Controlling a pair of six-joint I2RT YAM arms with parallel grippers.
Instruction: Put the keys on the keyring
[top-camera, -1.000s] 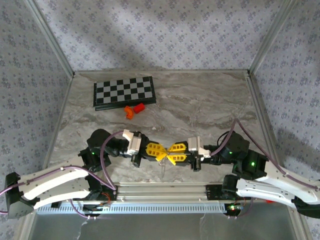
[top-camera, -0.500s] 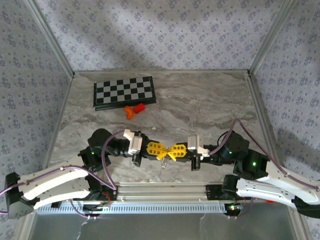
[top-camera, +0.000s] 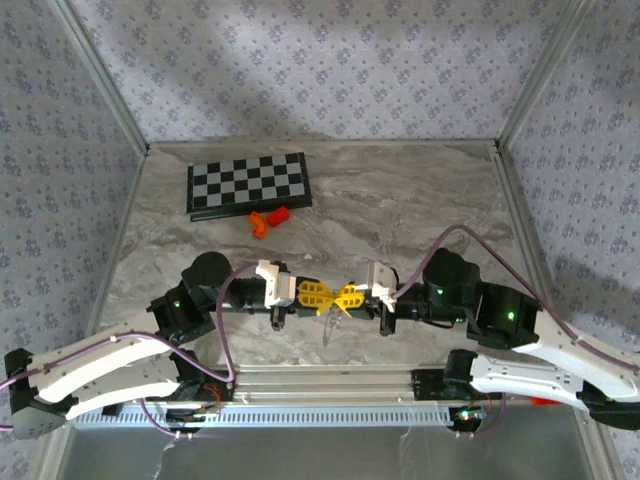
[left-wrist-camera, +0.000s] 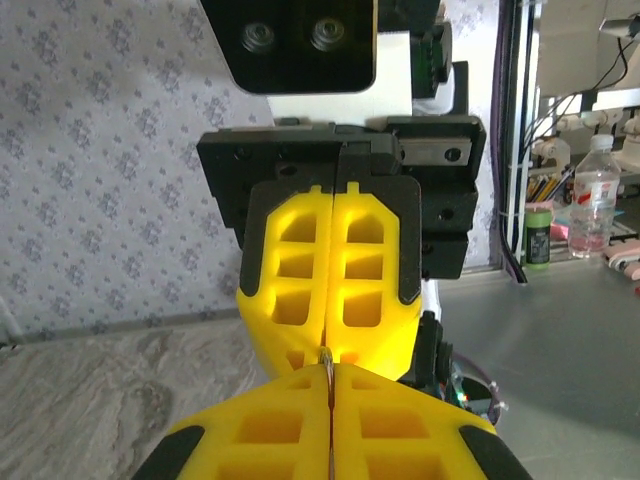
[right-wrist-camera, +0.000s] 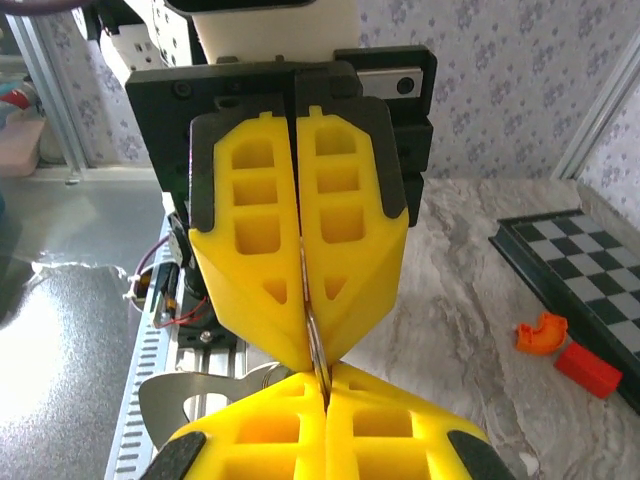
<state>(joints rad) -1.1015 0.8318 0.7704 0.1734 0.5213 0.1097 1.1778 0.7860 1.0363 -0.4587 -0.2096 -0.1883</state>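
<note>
fingers (top-camera: 312, 294) touching, by near table (top-camera: 420, 200) edge

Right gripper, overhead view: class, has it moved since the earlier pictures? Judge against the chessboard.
Yes. The right gripper has shifted slightly left and up the frame, closer to the chessboard, which has stayed put.

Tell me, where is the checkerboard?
In the top view the checkerboard lies far back on the left of the table, just behind the two orange blocks.
</note>
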